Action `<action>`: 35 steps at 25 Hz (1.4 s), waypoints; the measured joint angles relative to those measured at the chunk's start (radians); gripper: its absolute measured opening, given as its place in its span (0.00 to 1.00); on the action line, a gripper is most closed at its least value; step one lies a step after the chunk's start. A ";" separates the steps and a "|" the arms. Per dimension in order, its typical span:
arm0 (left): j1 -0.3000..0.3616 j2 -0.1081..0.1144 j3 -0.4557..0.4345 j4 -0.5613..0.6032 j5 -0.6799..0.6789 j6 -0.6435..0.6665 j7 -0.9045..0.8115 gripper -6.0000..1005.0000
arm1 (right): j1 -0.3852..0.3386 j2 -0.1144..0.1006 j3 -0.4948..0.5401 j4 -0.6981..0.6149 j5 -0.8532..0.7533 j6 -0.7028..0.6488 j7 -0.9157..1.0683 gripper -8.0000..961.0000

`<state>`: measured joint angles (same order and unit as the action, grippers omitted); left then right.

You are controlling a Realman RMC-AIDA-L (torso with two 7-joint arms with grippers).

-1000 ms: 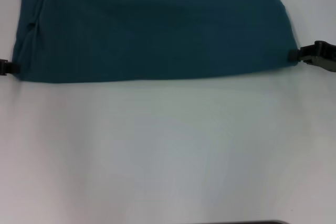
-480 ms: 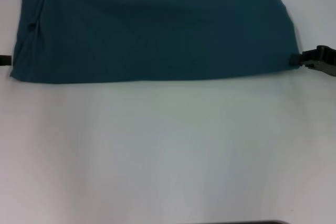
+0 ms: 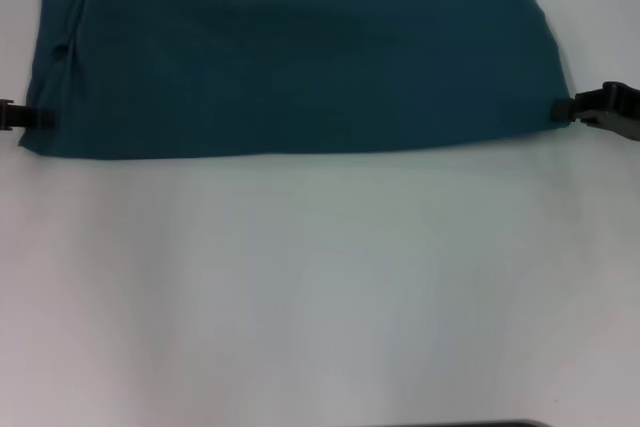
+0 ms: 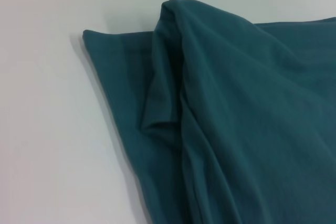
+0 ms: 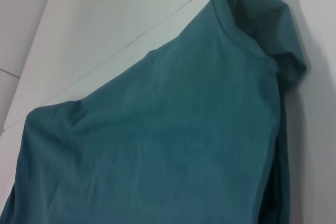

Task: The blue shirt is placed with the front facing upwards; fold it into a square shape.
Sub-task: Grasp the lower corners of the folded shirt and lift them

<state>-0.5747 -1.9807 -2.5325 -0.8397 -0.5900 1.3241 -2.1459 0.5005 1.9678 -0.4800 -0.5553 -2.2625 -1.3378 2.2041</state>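
L gripper [image 3: 22, 117] at 9 o'clock, tip touching the blue shirt [image 3: 300, 57] at its left near edge; can't tell if spread or pinching. R gripper [image 3: 575, 107] at 3 o'clock, tip at shirt's right edge, state also unclear. Shirt lies folded into a wide band, plain teal up, on white table [image 3: 320, 287] toward 12 o'clock.
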 joint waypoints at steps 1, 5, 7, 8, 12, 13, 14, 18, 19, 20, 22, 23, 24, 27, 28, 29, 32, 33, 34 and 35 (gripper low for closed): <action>-0.001 0.000 0.000 0.000 0.000 -0.001 0.000 0.34 | 0.001 -0.001 0.000 0.000 0.000 0.000 0.000 0.02; -0.002 -0.001 0.002 0.001 0.000 -0.006 0.000 0.46 | 0.002 -0.003 0.000 0.000 0.000 -0.001 0.000 0.02; -0.002 -0.002 0.007 0.002 0.001 -0.011 0.000 0.51 | 0.002 -0.005 0.000 0.000 0.000 -0.001 0.001 0.02; -0.002 -0.004 0.011 0.002 0.001 -0.013 0.000 0.53 | 0.001 -0.005 0.000 0.000 0.000 -0.001 0.001 0.02; -0.002 -0.011 0.015 0.002 0.002 -0.014 0.003 0.60 | 0.000 -0.008 0.000 0.000 0.000 -0.002 0.002 0.02; -0.002 -0.012 0.015 0.002 0.003 -0.014 0.004 0.60 | -0.001 -0.008 0.000 0.000 0.000 -0.003 0.002 0.02; -0.002 -0.014 0.016 0.002 0.006 -0.014 0.005 0.59 | -0.001 -0.008 0.000 0.000 0.000 -0.003 0.002 0.02; -0.002 -0.020 0.021 0.001 0.016 -0.011 0.006 0.59 | -0.002 -0.009 0.000 0.000 0.000 -0.003 0.002 0.02; -0.002 -0.021 0.027 0.000 0.017 -0.010 0.006 0.59 | -0.003 -0.009 0.000 0.000 0.000 -0.003 0.002 0.02; -0.002 -0.022 0.032 0.000 0.019 -0.011 0.006 0.59 | -0.003 -0.009 0.000 0.000 0.000 -0.003 0.002 0.02; -0.002 -0.024 0.042 0.001 0.024 -0.010 0.006 0.58 | -0.003 -0.009 0.000 0.000 0.000 -0.003 0.002 0.02; -0.002 -0.025 0.046 0.001 0.026 -0.008 0.006 0.58 | -0.003 -0.010 0.000 0.000 0.000 -0.003 0.002 0.02; -0.002 -0.025 0.048 0.001 0.026 -0.006 0.006 0.58 | -0.003 -0.010 0.000 0.000 0.000 -0.003 0.002 0.02; -0.003 -0.026 0.052 -0.001 0.027 -0.004 0.007 0.58 | -0.003 -0.011 0.000 0.000 0.000 -0.003 0.002 0.03; -0.003 -0.027 0.052 -0.001 0.027 -0.003 0.008 0.58 | -0.003 -0.011 0.000 0.000 0.000 -0.003 0.002 0.03; -0.003 -0.027 0.053 -0.001 0.027 -0.003 0.009 0.58 | -0.003 -0.011 0.000 0.000 0.000 -0.003 0.002 0.03; -0.002 -0.027 0.055 -0.003 0.027 -0.002 0.011 0.57 | -0.003 -0.011 0.000 0.000 0.000 -0.003 0.001 0.03; -0.002 -0.027 0.055 -0.005 0.027 -0.002 0.011 0.57 | -0.002 -0.011 0.000 0.000 0.000 -0.003 0.001 0.03; -0.002 -0.028 0.055 -0.006 0.027 -0.005 0.010 0.56 | -0.002 -0.011 0.000 0.000 0.000 -0.003 0.001 0.03; -0.001 -0.029 0.055 -0.008 0.027 -0.009 0.008 0.56 | -0.002 -0.011 0.000 0.000 0.000 -0.003 0.001 0.03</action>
<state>-0.5761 -2.0099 -2.4775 -0.8477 -0.5631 1.3147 -2.1375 0.4989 1.9570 -0.4801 -0.5553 -2.2626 -1.3406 2.2047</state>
